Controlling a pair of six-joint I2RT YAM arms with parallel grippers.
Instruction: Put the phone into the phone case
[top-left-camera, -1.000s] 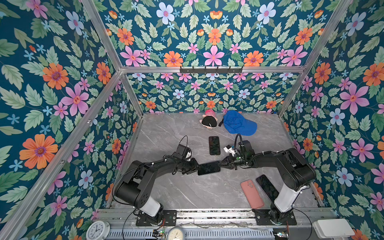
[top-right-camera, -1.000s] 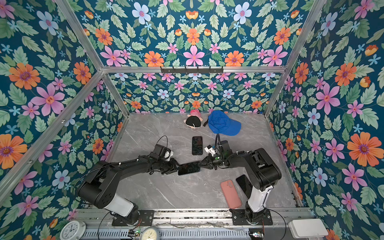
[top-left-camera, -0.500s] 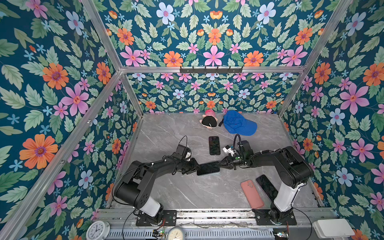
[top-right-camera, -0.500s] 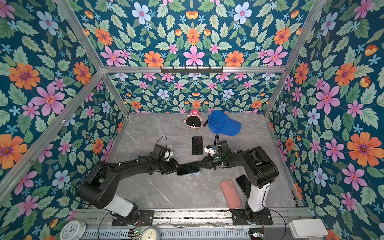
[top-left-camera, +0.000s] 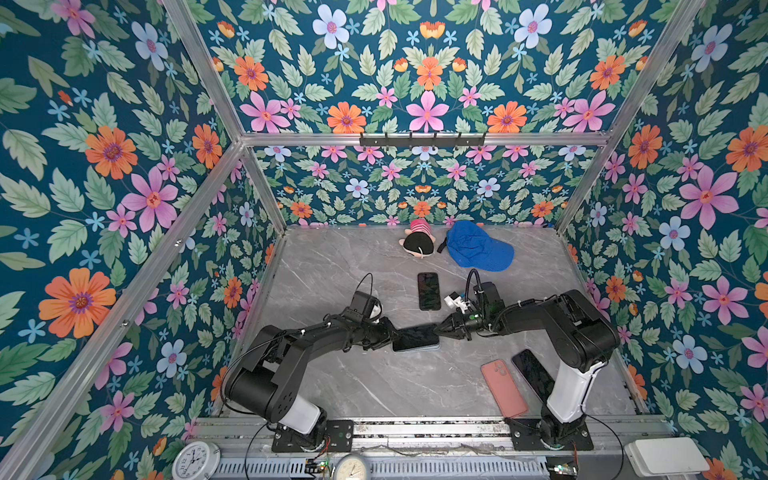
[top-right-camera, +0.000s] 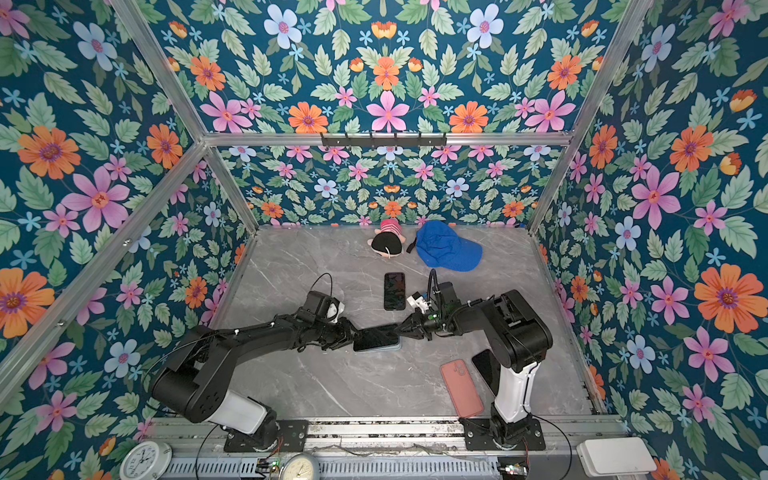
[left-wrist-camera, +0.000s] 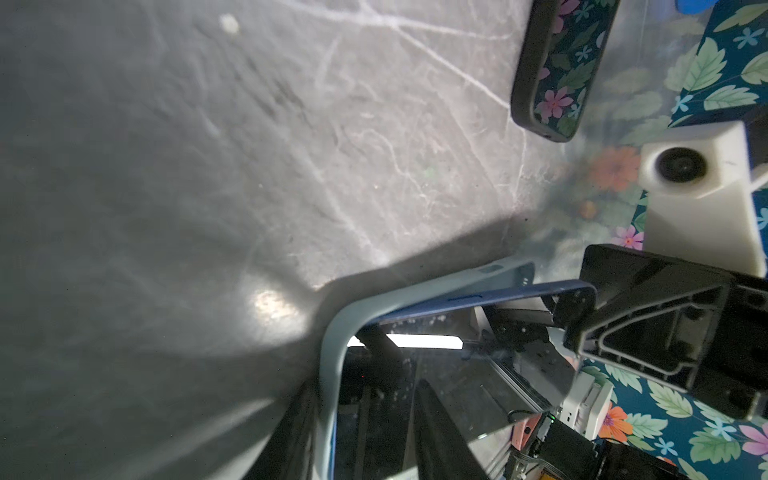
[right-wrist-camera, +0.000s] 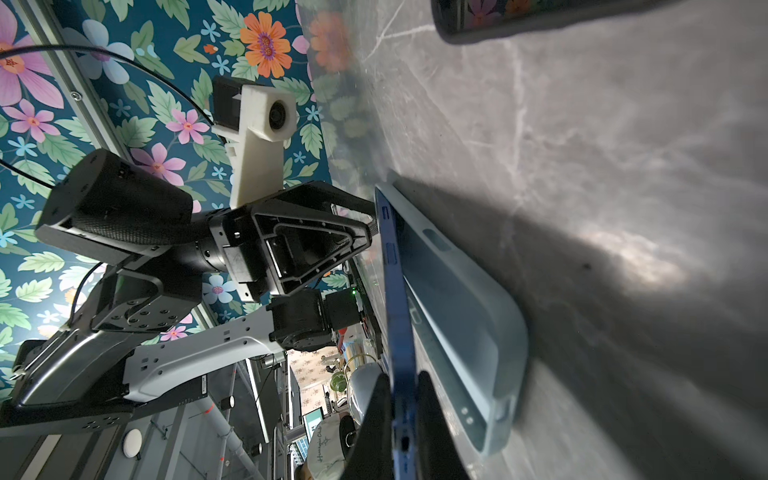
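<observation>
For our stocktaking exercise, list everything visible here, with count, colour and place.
phone case: 1, light blue, table centre
blue phone: 1, blue, tilted over that case
black phones: 2, black, mid-table and front right
pink case: 1, pink, front right
cap: 1, blue, back
plush toy: 1, black and pink, back
clocks: 2, pale, front edge
box: 1, white, front right corner
table: 1, grey marble
left gripper: 1, black, gripping the case's end
right gripper: 1, black, shut on the blue phone

Navy-edged phone (right-wrist-camera: 398, 291), pale blue phone case (right-wrist-camera: 457, 307); grey marbled tabletop (top-left-camera: 332, 270), teal floral walls (top-left-camera: 415, 83), bright blue cap (top-left-camera: 478, 247), salmon pink case (top-left-camera: 503, 388) near right.
</observation>
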